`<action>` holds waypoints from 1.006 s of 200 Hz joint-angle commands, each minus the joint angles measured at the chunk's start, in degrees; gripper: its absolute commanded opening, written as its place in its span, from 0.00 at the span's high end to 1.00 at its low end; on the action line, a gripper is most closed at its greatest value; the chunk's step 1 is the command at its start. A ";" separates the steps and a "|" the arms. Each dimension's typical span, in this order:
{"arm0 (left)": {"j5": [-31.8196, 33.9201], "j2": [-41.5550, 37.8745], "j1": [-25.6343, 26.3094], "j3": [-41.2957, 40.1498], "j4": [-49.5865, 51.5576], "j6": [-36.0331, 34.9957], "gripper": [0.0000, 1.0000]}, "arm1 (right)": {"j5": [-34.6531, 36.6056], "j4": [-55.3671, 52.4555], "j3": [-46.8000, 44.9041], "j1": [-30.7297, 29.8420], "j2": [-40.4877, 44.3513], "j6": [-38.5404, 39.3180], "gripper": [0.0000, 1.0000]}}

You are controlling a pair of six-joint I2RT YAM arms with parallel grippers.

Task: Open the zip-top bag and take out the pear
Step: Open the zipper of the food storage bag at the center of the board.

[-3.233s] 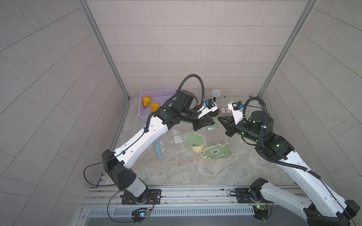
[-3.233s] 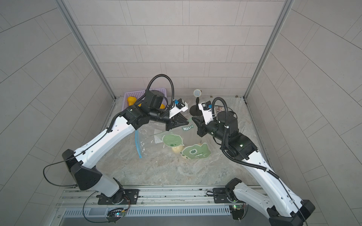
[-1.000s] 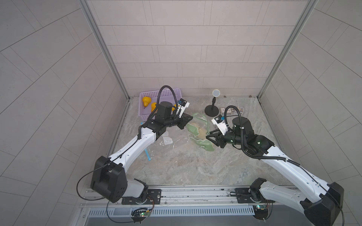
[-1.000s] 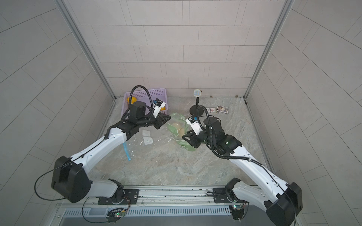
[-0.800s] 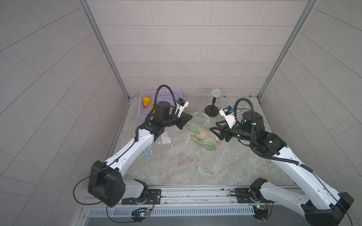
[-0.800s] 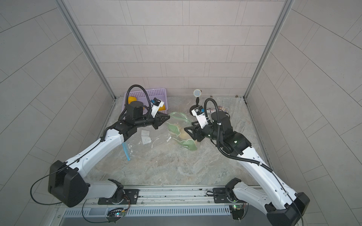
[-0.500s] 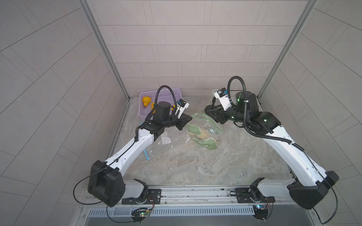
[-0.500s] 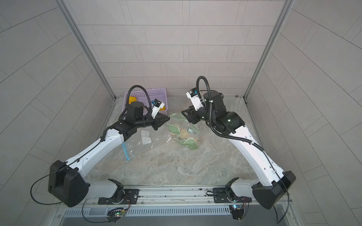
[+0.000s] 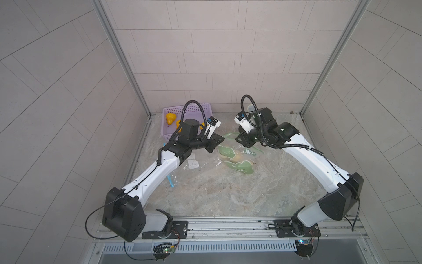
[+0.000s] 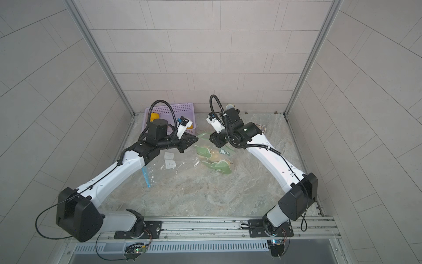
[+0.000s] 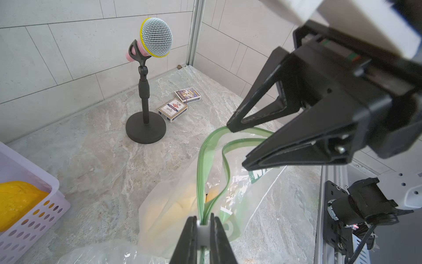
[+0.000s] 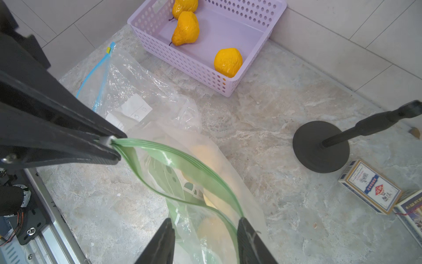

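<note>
Bag: lay mid-bench on the marble, its green zip strip lifted and parted into a narrow mouth.
Pear: sat inside the bag, a pale yellow shape under the film, just below the mouth in the right wrist view.
Left tool: pinched shut on the white slider end of the zip strip, at about 9 o'clock of the bag in both top views.
Right tool: jaws stood partly apart, astride the far end of the strip at about 12 o'clock of the bag; whether either jaw touched the strip could not be told, and it held nothing that showed.
Step in hand: judged to be widening the mouth, the zip already undone along most of its run.
Doing it well: the left tool would best keep its pinch and stay low, so that the bag was anchored; the right tool should close on one lip only, not both, then draw away toward 3 o'clock to spread the mouth.
Risk: gripping both lips would press the mouth shut again; a sharp pull could slip the thin film or drag the whole bag.
Basket: stood at 10 o'clock of the bag, with yellow pears in it, well apart from the work.
Second bag: clear, blue-zipped, lay flat at 8 o'clock, partly under the left arm.
</note>
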State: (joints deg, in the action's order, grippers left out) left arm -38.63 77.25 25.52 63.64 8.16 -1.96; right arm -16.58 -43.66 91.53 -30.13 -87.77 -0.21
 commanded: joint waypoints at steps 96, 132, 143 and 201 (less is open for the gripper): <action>-1.03 0.72 0.15 1.11 1.64 -2.00 0.89 | -3.33 -2.66 3.77 1.57 -2.74 4.81 0.48; -1.46 0.89 0.15 1.14 1.88 -2.31 0.89 | -1.63 -2.15 2.26 1.65 -3.47 4.91 0.49; -1.45 0.94 0.15 1.15 1.95 -2.32 0.89 | -1.23 -2.12 2.22 1.68 -3.70 4.95 0.50; -2.03 1.10 0.16 1.17 2.27 -2.62 0.89 | -0.96 -1.84 2.36 2.18 -5.74 5.04 0.53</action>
State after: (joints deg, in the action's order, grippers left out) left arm -39.64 78.17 25.52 63.64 10.33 -3.49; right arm -17.61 -44.88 94.21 -28.36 -92.71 3.07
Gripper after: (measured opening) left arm 0.114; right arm 0.479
